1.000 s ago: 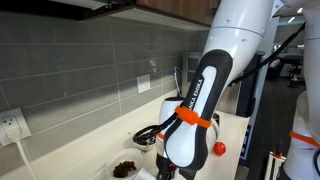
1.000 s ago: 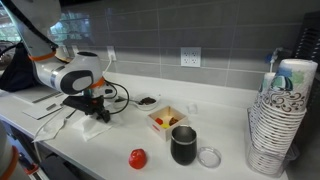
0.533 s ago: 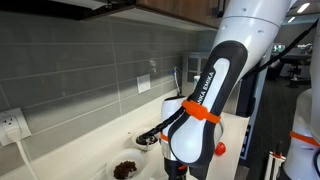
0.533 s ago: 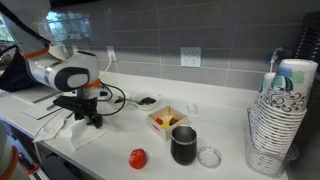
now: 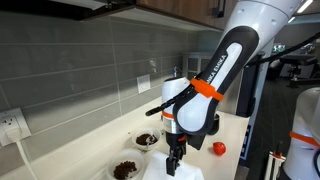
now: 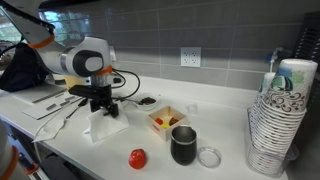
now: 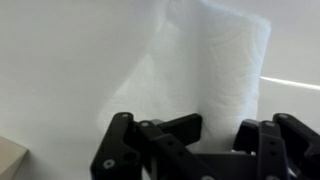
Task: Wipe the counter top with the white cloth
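My gripper (image 6: 103, 106) is shut on the white cloth (image 6: 106, 126), which it pinches from above. The cloth rises to the jaws like a tent and its lower edges rest on the off-white counter top (image 6: 230, 168). In the wrist view the cloth (image 7: 222, 70) stands as a bunched fold between the two black fingers of the gripper (image 7: 218, 130). In an exterior view the gripper (image 5: 175, 157) points down at the cloth (image 5: 186, 173), by the counter top (image 5: 228, 128) near the frame's bottom edge.
In an exterior view, a box of food (image 6: 168, 120), a black mug (image 6: 184, 145), a clear lid (image 6: 209, 156), a red ball (image 6: 138, 158) and a small bowl (image 6: 147, 101) lie close by. A tall stack of paper cups (image 6: 280, 120) stands farther along. Two bowls (image 5: 147, 140) of dark food (image 5: 125, 170) sit by the tiled wall.
My gripper rose a little and shifted a little over the counter, and the cloth went with it. The cloth now stands bunched higher under the jaws.
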